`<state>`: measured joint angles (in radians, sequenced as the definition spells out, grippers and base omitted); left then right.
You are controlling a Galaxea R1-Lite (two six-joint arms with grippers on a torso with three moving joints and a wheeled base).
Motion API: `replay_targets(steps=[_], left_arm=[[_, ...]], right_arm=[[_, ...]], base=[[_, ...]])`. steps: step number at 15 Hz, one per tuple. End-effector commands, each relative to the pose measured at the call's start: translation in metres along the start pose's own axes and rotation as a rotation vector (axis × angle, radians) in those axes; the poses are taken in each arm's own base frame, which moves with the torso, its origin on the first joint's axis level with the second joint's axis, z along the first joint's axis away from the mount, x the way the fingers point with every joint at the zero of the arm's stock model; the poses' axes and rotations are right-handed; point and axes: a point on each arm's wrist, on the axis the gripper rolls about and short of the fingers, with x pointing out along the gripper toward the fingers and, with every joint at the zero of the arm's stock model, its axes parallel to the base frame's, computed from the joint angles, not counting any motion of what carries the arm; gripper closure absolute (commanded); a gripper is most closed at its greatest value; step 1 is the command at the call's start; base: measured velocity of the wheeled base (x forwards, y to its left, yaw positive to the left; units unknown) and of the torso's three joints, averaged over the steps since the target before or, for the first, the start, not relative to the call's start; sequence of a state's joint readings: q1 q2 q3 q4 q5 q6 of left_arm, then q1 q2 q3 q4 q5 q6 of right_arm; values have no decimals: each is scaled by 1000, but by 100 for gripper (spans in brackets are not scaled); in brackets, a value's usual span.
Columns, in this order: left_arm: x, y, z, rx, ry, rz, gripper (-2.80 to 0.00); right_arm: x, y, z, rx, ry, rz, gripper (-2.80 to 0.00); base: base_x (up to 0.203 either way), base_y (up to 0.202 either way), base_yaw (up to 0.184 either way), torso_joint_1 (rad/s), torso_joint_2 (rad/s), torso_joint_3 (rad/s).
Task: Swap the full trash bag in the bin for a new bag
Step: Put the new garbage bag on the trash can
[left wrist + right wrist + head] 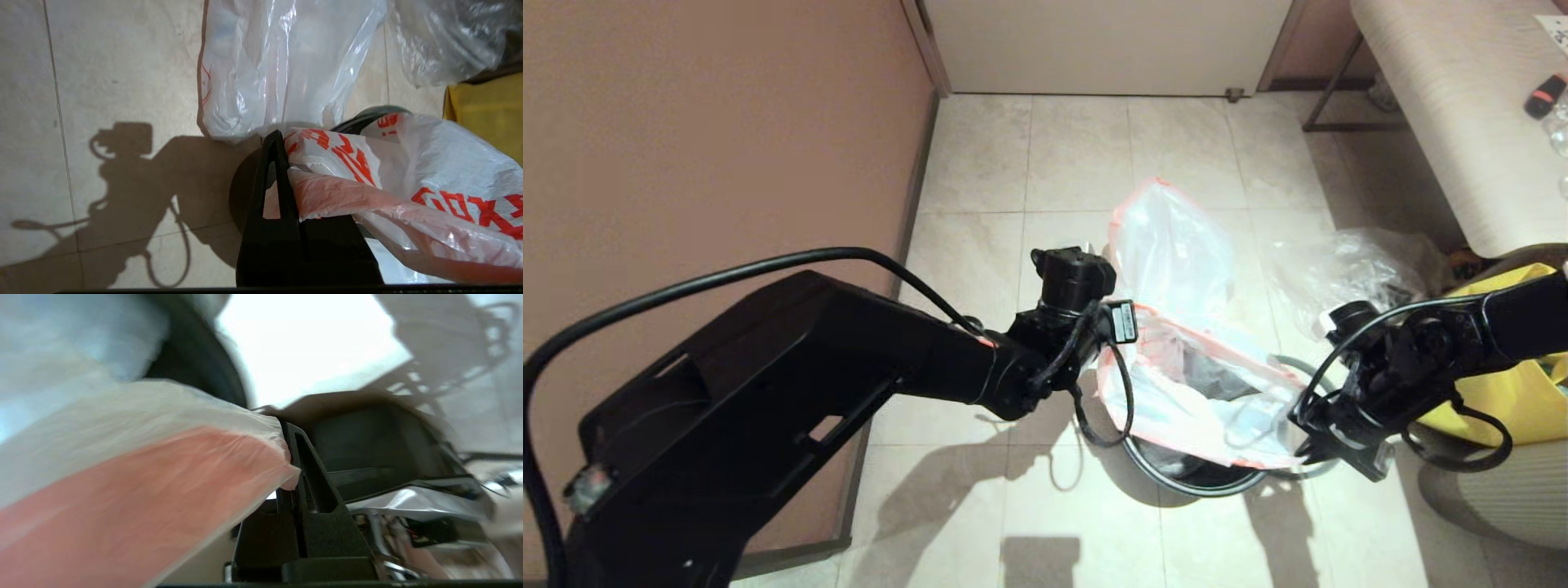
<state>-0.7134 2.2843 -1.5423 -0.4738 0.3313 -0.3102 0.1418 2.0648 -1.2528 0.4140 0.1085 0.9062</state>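
Observation:
The new bag (1209, 400), thin white plastic with a pink-orange edge and red-orange print, is stretched between both grippers over the mouth of the black bin (1207, 488). My left gripper (1106, 359) is shut on the bag's left edge; in the left wrist view the gripper (278, 141) pinches the pink hem of the new bag (408, 171) above the bin (241, 192). My right gripper (1308, 445) is shut on the opposite edge, and its wrist view shows the gripper (288, 435) clamping the pink hem of the new bag (143, 477). The full trash bag (1168, 245) stands on the floor just behind the bin.
A crumpled clear plastic bag (1347, 261) lies to the right of the full bag. A yellow tote (1523, 392) sits by the right arm. A thin grey ring (1313, 371) shows at the bin's right side. A brown wall (727, 147) runs along the left, and a bench (1445, 106) stands at the far right.

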Motion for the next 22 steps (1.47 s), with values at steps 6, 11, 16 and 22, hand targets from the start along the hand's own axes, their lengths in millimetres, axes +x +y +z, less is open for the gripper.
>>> replay_targets(steps=[6, 11, 16, 22], left_arm=[[26, 2, -75, 98, 162, 24, 0], [13, 21, -86, 180, 237, -14, 0], [4, 71, -105, 349, 255, -40, 0], [48, 45, -120, 288, 82, 34, 0]], right_arm=[[71, -9, 17, -100, 119, -162, 0], [86, -15, 13, -151, 100, -300, 0], [85, -2, 13, -190, -16, -353, 0], [91, 21, 27, -113, -265, -193, 0]], base=[[0, 0, 0, 0, 0, 0], [0, 0, 0, 0, 0, 0], [0, 0, 0, 0, 0, 0], [0, 0, 0, 0, 0, 0]])
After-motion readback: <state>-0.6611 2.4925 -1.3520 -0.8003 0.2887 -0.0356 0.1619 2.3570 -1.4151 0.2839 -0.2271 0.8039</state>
